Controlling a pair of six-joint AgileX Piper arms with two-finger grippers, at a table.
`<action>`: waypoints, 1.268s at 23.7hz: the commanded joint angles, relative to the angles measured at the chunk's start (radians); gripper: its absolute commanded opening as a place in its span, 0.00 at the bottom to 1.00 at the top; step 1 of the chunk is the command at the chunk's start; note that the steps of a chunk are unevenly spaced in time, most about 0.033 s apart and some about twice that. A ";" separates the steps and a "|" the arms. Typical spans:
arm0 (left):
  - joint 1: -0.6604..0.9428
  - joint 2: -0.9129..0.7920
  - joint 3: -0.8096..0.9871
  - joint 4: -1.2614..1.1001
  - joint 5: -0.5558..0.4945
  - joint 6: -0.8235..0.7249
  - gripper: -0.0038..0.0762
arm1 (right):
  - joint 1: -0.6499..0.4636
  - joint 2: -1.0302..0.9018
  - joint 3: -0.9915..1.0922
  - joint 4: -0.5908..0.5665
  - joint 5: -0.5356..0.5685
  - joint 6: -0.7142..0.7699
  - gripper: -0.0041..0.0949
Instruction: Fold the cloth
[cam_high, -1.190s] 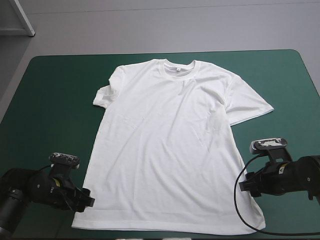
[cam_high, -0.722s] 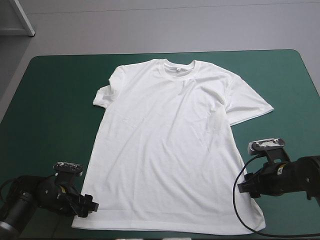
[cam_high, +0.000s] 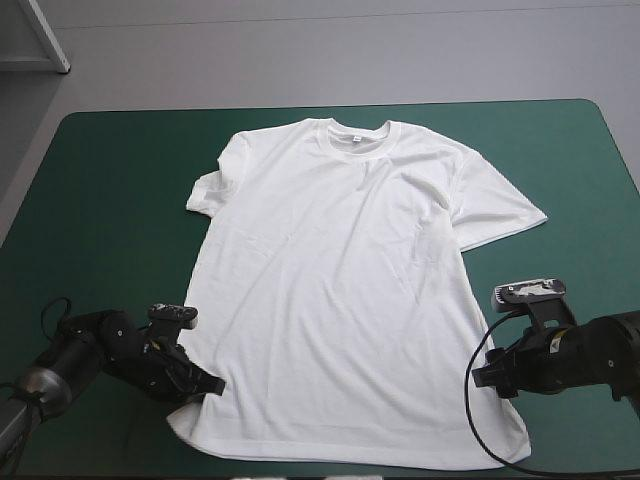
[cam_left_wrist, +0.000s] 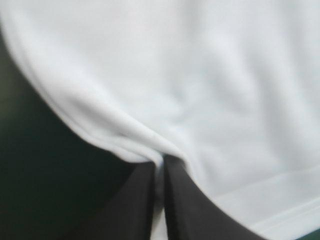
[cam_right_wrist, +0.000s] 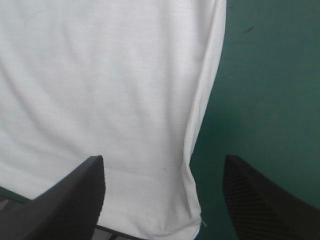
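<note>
white, thin and limp, the t-shirt (cam_high: 340, 280) lies flat on the teal-green cover (cam_high: 100, 200), 1 hem corner pinched in the all-but-closed left gripper (cam_left_wrist: 159, 164), the other below the wide-apart, empty fingers of the right gripper (cam_right_wrist: 163, 165), likely a good place to pinch such light cloth.

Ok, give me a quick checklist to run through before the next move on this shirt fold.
1. Left gripper shut on the white short-sleeved T-shirt at its near hem corner: ok.
2. Right gripper holding the other near hem corner: not ok, it is open above that corner.
3. Fabric lying flat: not ok at the left gripper, where a ridge is bunched.
4. Both layers in the left pinch: cannot tell.
</note>
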 joint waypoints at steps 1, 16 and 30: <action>-0.008 0.023 0.022 -0.183 -0.124 0.088 0.07 | 0.001 -0.002 -0.022 0.021 -0.017 0.005 0.67; -0.008 -0.013 -0.147 -0.152 -0.115 0.125 0.07 | 0.001 0.289 -0.022 -0.030 -0.033 0.038 0.64; -0.008 -0.076 -0.172 -0.149 -0.098 0.115 0.07 | 0.019 0.507 0.019 0.094 -0.074 -0.103 0.18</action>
